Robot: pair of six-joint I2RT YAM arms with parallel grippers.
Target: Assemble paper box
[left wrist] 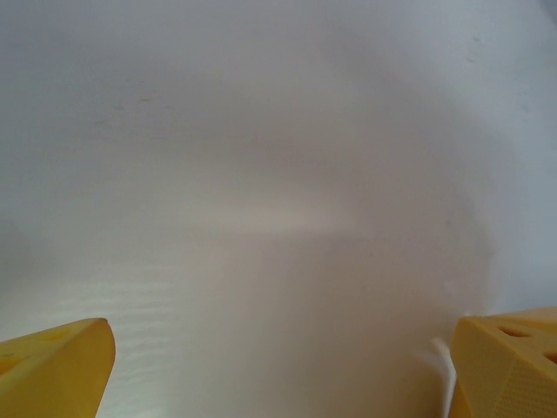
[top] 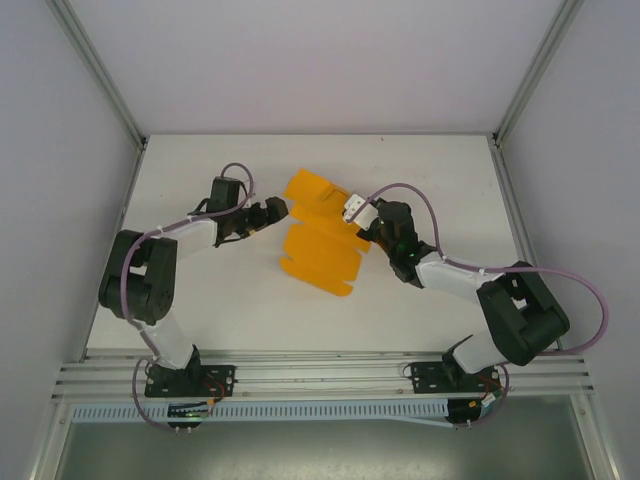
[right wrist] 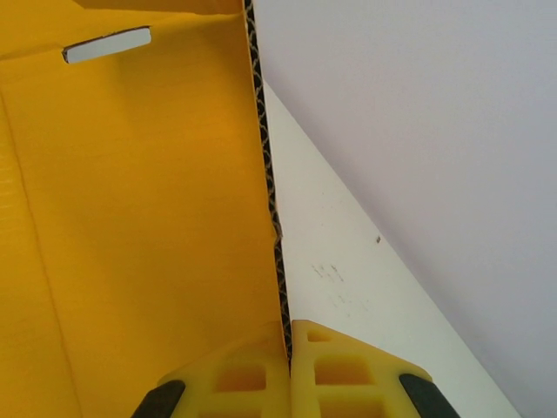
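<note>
1. The paper box [top: 318,245] is a die-cut orange-yellow sheet with flaps, not folded into a box shape. It lies near the middle of the white table [top: 200,300], between the two arms.
2. The right gripper [top: 356,220] is at the 3 o'clock side of the sheet, at its upper right edge. In the right wrist view the two yellow fingers [right wrist: 344,370] of this gripper [right wrist: 289,340] are pressed together with the corrugated edge of the paper box [right wrist: 130,218] between them, so the jaws stand very narrow and grip the card.
3. In the same view a small rectangular slot [right wrist: 106,45] is cut in the card, toward 11 o'clock of the picture, and the table [right wrist: 348,287] is seen at the right of the edge.
4. The left gripper [top: 275,211] is at the 9 o'clock side of the sheet, just beside its upper left flap; from above I cannot tell if it touches the card.
5. In the left wrist view the fingertips [left wrist: 52,366] of this gripper [left wrist: 280,361] are wide apart, at the two bottom corners, with nothing but the bare table [left wrist: 278,174] between them.
</note>
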